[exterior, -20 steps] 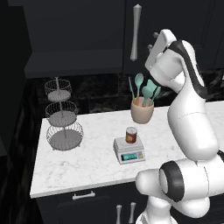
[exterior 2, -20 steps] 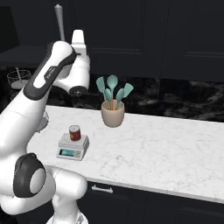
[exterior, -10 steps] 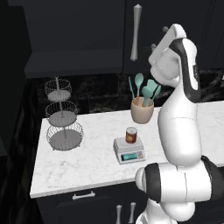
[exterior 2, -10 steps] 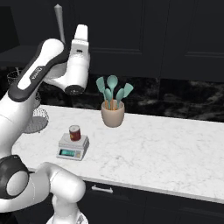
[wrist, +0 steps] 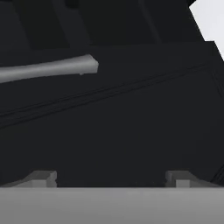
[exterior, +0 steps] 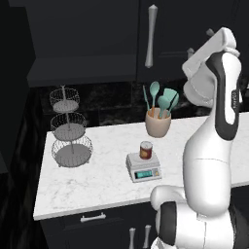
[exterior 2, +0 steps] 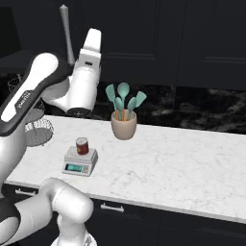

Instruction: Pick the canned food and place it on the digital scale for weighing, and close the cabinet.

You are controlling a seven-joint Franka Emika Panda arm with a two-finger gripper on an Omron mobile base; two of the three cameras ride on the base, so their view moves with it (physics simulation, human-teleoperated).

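Observation:
The canned food [exterior: 146, 150] [exterior 2: 82, 145], a dark-red tin with a grey top, stands upright on the pale-grey digital scale [exterior: 144, 168] [exterior 2: 79, 162], whose teal display faces the counter's front edge. My gripper [exterior 2: 94, 33] [wrist: 111, 179] is raised high, far above the can, pointing at the black upper cabinet [exterior: 185, 19] [wrist: 131, 113]. Its fingers are spread wide with nothing between them. The cabinet's long silver bar handle [exterior: 151, 36] [exterior 2: 66, 33] [wrist: 48, 69] lies just to the side of the hand. I cannot tell whether the fingers touch the door.
A beige pot of teal utensils [exterior: 158, 121] [exterior 2: 124, 122] stands behind the scale. A three-tier wire basket stand [exterior: 69, 131] sits at the left end of the white marble counter [exterior 2: 182, 163]. Dark lower cupboards with short handles [exterior: 92, 217] run below.
The arm has folded back and sunk lower and the hand has shifted right along the cabinet front. The can, the scale and the cabinet handle have stayed in place.

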